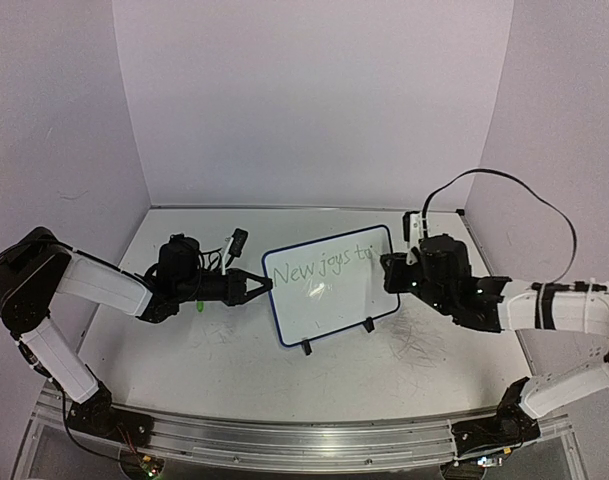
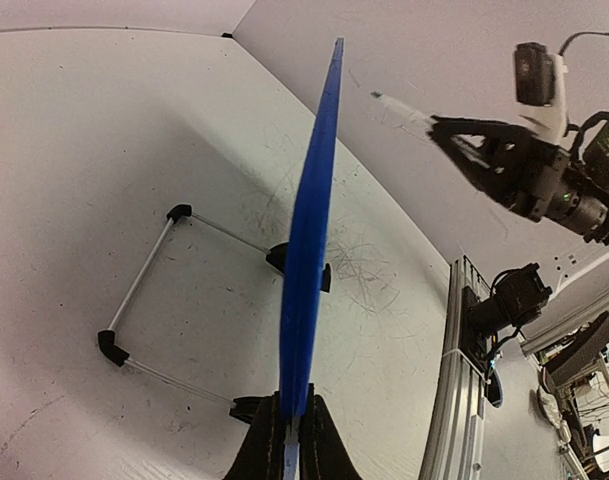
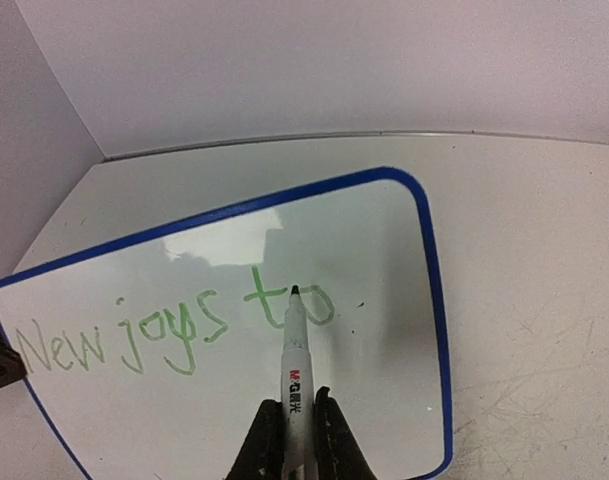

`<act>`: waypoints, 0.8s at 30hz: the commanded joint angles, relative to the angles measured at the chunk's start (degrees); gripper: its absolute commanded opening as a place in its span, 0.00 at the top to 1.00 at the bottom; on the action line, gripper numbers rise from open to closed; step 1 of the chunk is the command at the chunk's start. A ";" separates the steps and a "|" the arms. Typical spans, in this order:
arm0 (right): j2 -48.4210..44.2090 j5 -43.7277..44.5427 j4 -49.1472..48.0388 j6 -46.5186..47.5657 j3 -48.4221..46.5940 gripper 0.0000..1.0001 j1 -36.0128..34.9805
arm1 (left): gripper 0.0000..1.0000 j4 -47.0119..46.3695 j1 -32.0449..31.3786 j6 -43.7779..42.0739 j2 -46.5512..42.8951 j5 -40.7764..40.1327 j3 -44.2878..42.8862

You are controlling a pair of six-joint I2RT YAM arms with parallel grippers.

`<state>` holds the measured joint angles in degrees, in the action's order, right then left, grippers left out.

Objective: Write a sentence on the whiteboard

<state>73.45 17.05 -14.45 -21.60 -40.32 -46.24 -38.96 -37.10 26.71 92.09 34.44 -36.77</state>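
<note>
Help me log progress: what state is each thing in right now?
whiteboard: upright on its feet, one side edge clamped.
sentence: unfinished, reads "New joys to".
marker: uncapped, tip at the "o".
left gripper: shut on the whiteboard's edge.
right gripper: shut on the marker.

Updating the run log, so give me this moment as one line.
left gripper: shut on whiteboard edge | right gripper: shut on marker, tip near "to" | sentence: reads "New joys to"
</note>
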 commanded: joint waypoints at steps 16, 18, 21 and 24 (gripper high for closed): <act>-14.01 -13.19 17.28 6.71 -0.63 1.00 -0.33 | 1.00 5.28 0.01 1.31 -0.07 0.05 -3.67; -12.11 -12.61 17.19 5.14 -0.83 1.00 -1.24 | 1.00 5.36 -0.01 1.88 0.28 0.18 -3.72; -10.38 -12.51 15.38 4.54 -0.30 1.00 -4.12 | 1.00 5.37 -0.07 2.83 1.77 1.76 -4.10; -9.02 -11.50 12.91 5.20 0.04 1.00 -6.36 | 1.00 5.36 -0.36 2.84 3.33 1.39 -4.69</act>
<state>63.19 5.37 2.57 -15.77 -38.63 -49.66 -35.51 -37.07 27.82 92.74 35.18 -39.08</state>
